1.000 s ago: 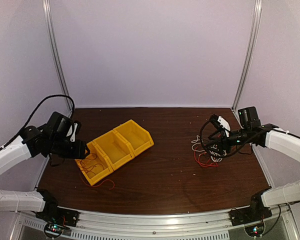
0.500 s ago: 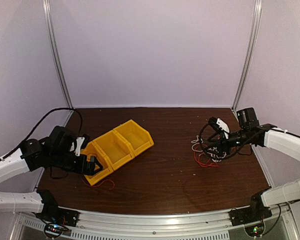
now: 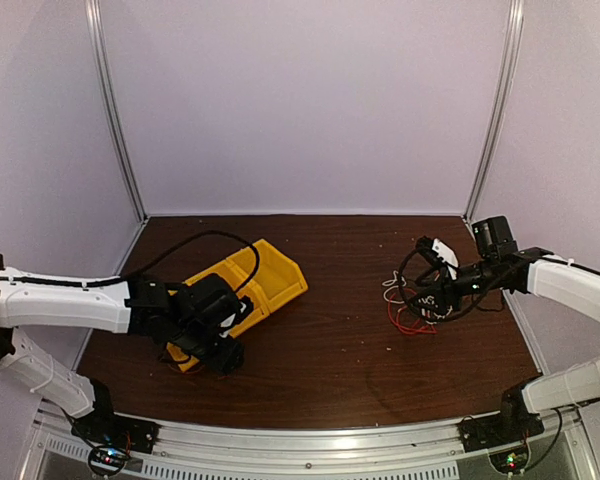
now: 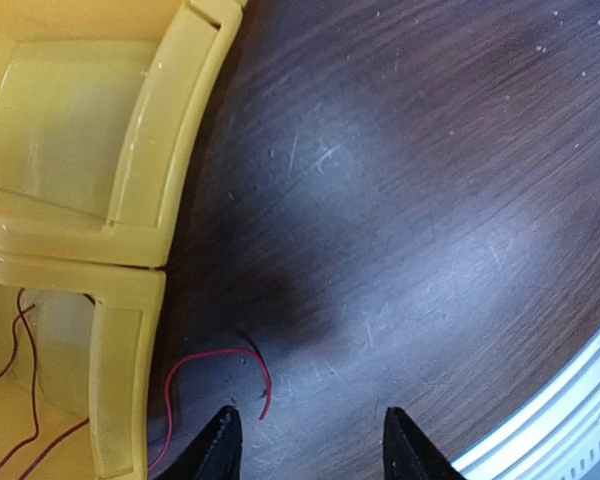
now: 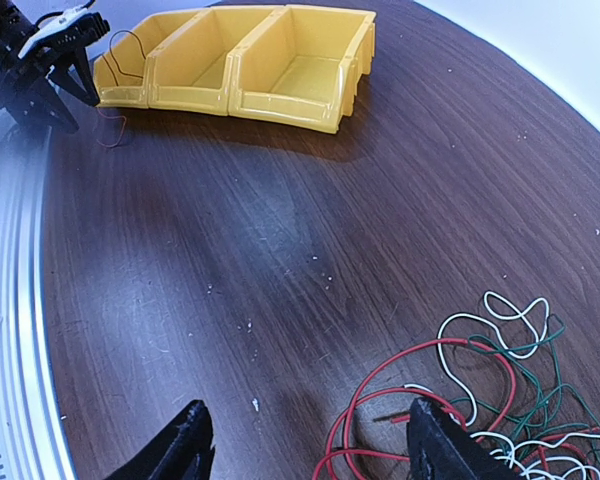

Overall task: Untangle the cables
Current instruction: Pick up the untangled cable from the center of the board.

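A tangle of thin red, white and green cables [image 5: 480, 400] lies on the dark table at the right [image 3: 412, 310]. My right gripper [image 5: 315, 450] hovers open at its left edge, its right fingertip [image 5: 445, 440] over the red loops, holding nothing. One red cable [image 4: 220, 353] runs out of the nearest yellow bin [image 4: 120, 330] and ends loose on the table. My left gripper [image 4: 310, 445] stands open just above that loose end, which lies beside the left fingertip [image 4: 220, 445], untouched. In the top view the left gripper [image 3: 225, 358] sits at the bins' front corner.
Three joined yellow bins [image 3: 270, 270] stand left of centre; the nearest one holds more red cable [image 4: 20, 330], the middle one [image 4: 70, 130] looks bare. The metal rail of the table's front edge [image 4: 580, 420] runs close in front of my left gripper.
My left arm swung from left of the bins round to their front corner and came down over the loose red end; its jaws widened, then narrowed. The right arm barely moved.
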{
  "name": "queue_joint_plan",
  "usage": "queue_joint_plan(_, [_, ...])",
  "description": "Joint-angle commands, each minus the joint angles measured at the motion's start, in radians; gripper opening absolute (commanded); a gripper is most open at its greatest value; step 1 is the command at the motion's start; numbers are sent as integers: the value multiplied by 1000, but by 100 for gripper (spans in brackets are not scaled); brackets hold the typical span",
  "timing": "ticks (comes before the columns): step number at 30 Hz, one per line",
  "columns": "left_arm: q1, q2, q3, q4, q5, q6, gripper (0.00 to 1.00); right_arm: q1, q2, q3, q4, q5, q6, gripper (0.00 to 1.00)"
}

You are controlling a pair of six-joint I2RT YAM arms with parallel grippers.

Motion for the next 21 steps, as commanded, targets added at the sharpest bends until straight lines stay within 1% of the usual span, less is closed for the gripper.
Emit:
queue_joint_plan(1, [-29, 41, 29, -60, -34, -79, 50, -5, -8, 10, -5, -7, -10, 67])
queue_joint_plan(4, [-28, 72, 2, -59, -4, -106, 51, -5, -2, 10, -5, -9, -13, 67])
queue_joint_plan(9, [-29, 133, -15, -51, -4, -105, 52, -5, 12, 15, -14, -11, -22, 66])
queue_joint_plan(13, [-29, 171, -14, -28, 2, -96, 49, -5, 14, 16, -18, -11, -25, 66])
queue_joint_plan(21, [-28, 248, -10, -47, -28, -95, 40, -5, 4, 11, -18, -7, -25, 66])
